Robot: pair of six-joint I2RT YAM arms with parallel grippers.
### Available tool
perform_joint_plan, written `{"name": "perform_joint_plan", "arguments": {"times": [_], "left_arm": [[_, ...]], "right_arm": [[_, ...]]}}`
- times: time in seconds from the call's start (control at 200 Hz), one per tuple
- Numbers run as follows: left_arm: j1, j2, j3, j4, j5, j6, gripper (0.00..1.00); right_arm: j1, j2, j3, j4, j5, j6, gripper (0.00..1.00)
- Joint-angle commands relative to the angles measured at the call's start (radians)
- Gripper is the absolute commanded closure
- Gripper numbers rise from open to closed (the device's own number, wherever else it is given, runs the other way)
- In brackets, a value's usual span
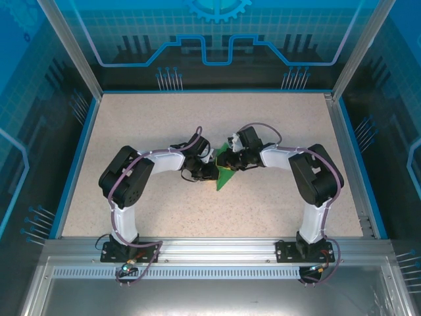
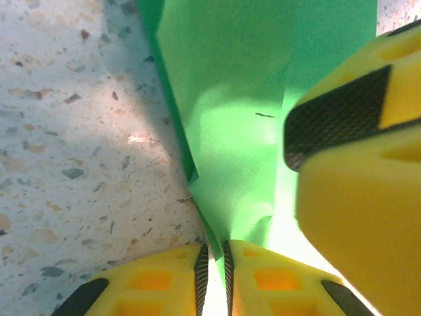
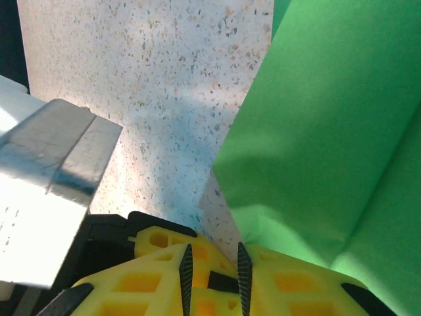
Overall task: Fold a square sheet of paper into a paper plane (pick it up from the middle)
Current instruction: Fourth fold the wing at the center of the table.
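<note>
- Centrally in the top view, the green paper (image 1: pixel 225 176) lies on the speckled table (image 1: pixel 164 118) as a creased wedge, its point towards the lower edge of the frame.
- Both arms bend inward and meet over it: the left gripper (image 1: pixel 209 171) at its left edge, the right gripper (image 1: pixel 233 160) just above and to the right of it.
- Seen from the left wrist, the left gripper's (image 2: pixel 214 257) yellow fingers sit at the bottom centre of the frame, almost together, with a thin edge of the paper (image 2: pixel 243 131) running down into the slit between them, so they are closing on that edge.
- A fold line crosses the paper in the middle of that frame, and one finger of the right gripper (image 2: pixel 355 191) fills the right side, over the paper.
- From the right wrist, the right gripper's (image 3: pixel 214 263) jaws stand a little apart at the bottom centre.
- No paper sits in that gap; the paper (image 3: pixel 329 131) spreads across the right half of the frame, beside the right-hand finger.
</note>
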Motion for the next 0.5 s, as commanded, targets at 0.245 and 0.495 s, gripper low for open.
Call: {"name": "perform_joint_plan", "arguments": {"times": [0.245,0.495], "left_arm": [[-0.019,0.07,0.009,0.046,-0.059,0.034,0.82],[-0.018,0.071,0.01,0.037,-0.062,0.043,0.83]], "right_arm": [[-0.044,0.029,0.034,-0.089,0.012,-0.076,0.76],[-0.045,0.08,0.072,-0.077,-0.012,-0.086,0.79]]}}
